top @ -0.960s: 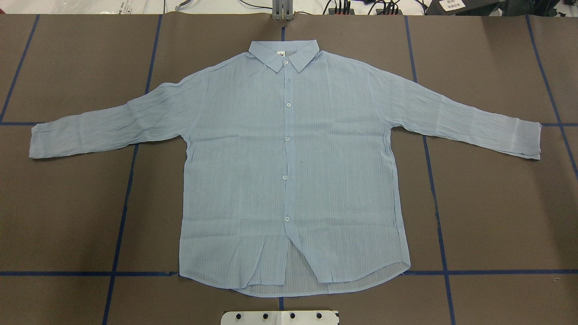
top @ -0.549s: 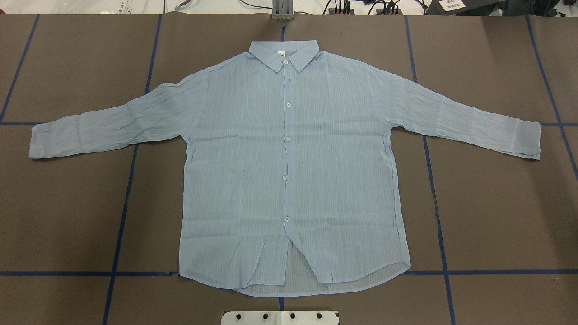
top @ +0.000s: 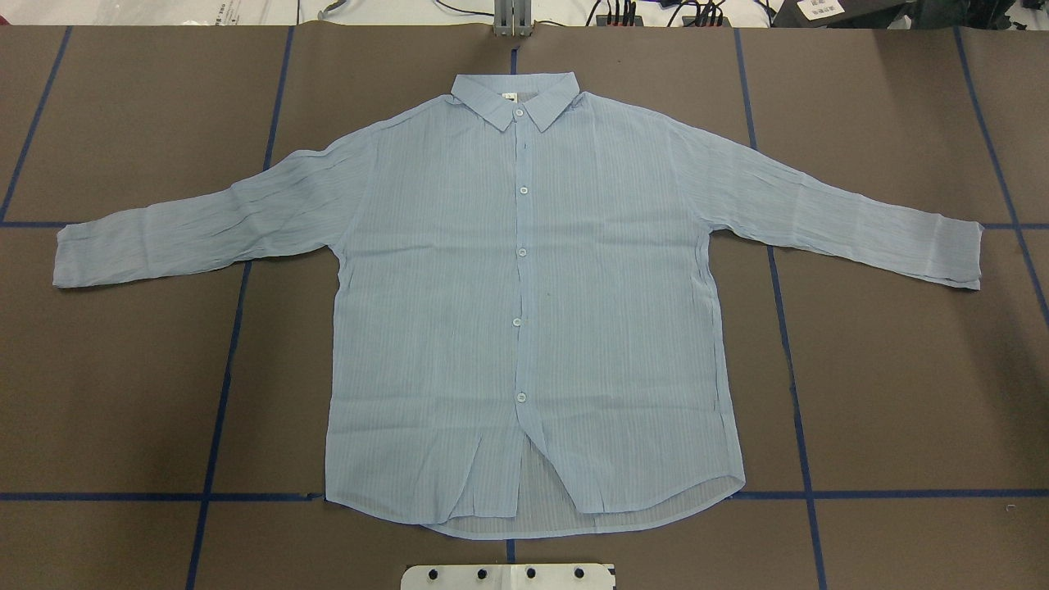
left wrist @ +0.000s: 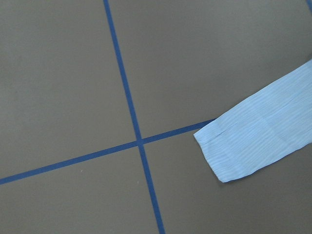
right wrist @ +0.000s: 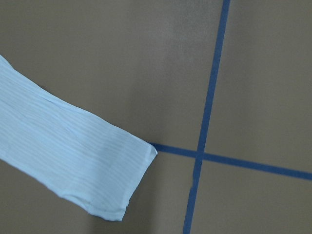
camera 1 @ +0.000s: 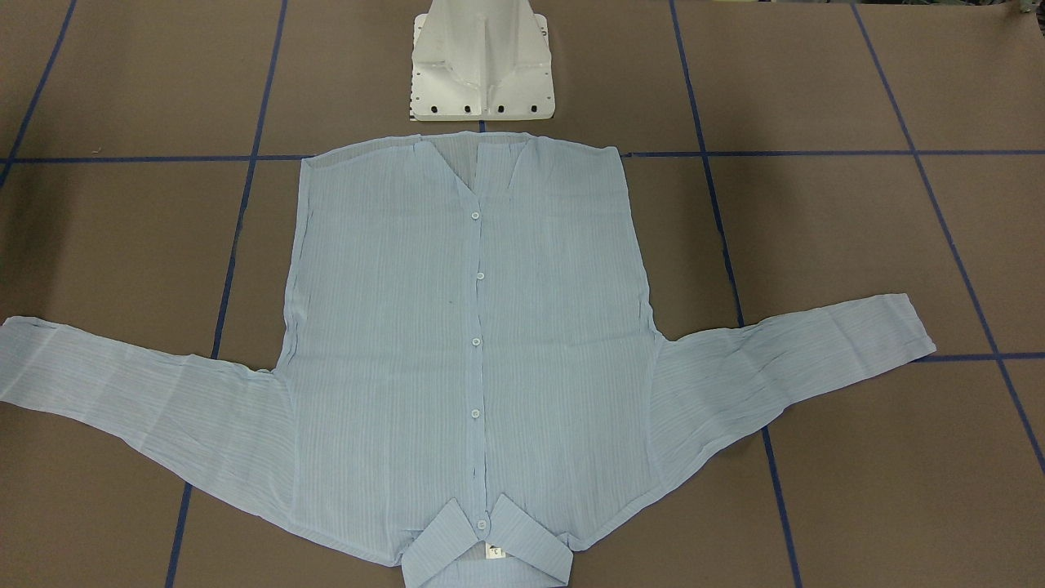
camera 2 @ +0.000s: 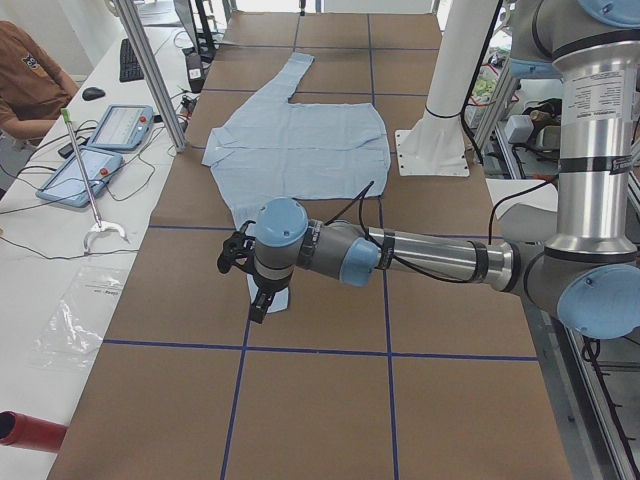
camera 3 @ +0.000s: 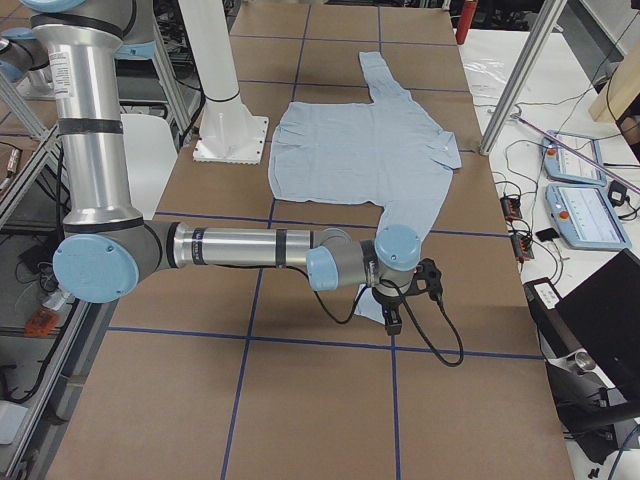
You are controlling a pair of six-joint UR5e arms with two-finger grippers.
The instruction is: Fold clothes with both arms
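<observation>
The light blue striped shirt [top: 524, 311] lies flat and buttoned on the brown table, collar [top: 515, 98] at the far side, both sleeves spread out sideways. It also shows in the front view [camera 1: 473, 327]. In the left side view my left gripper [camera 2: 258, 305] hangs over the near sleeve cuff; I cannot tell if it is open or shut. In the right side view my right gripper [camera 3: 392, 318] hangs over the other cuff, state unclear too. Each wrist view shows a cuff [left wrist: 253, 146] [right wrist: 73, 156] on the table and no fingers.
The white pedestal base [camera 1: 482, 73] stands just in front of the shirt's hem. Blue tape lines [top: 221, 393] cross the table in a grid. A side bench with tablets [camera 2: 100, 150] and a seated person [camera 2: 25, 70] runs along the far edge.
</observation>
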